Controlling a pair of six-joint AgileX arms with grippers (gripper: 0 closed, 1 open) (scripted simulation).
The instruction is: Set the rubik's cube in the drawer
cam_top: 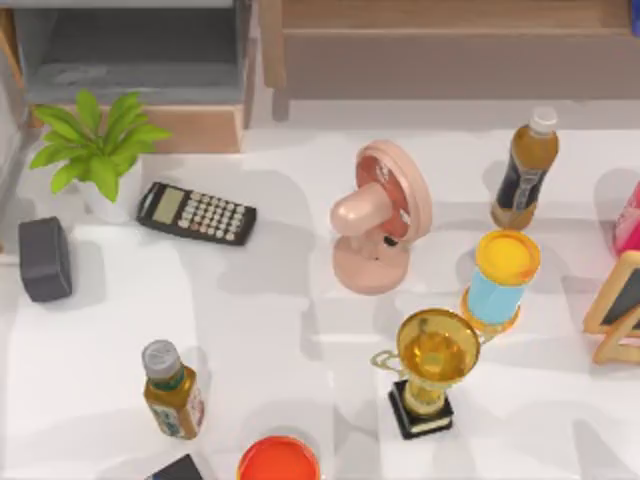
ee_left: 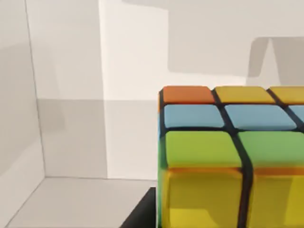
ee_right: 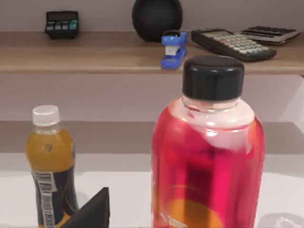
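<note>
The rubik's cube [ee_left: 228, 156] looms very close in the left wrist view, showing orange, yellow, blue and green tiles with dark gaps; pale walls stand behind it. A dark part of my left gripper [ee_left: 142, 213] shows just left of the cube's edge. The drawer [cam_top: 140, 50] stands open at the table's back left, dark grey inside, with its tan front panel [cam_top: 190, 128] toward the table. A dark part of my right gripper [ee_right: 92, 211] shows low in the right wrist view, beside a red bottle [ee_right: 206, 156].
A potted plant [cam_top: 95, 145], calculator [cam_top: 196, 213] and dark box [cam_top: 44, 258] lie near the drawer. A pink fan [cam_top: 380, 215], trophy [cam_top: 432, 365], blue can [cam_top: 502, 278], two tea bottles [cam_top: 525, 165] [cam_top: 172, 390] and the wooden shelf [cam_top: 450, 50] crowd the rest.
</note>
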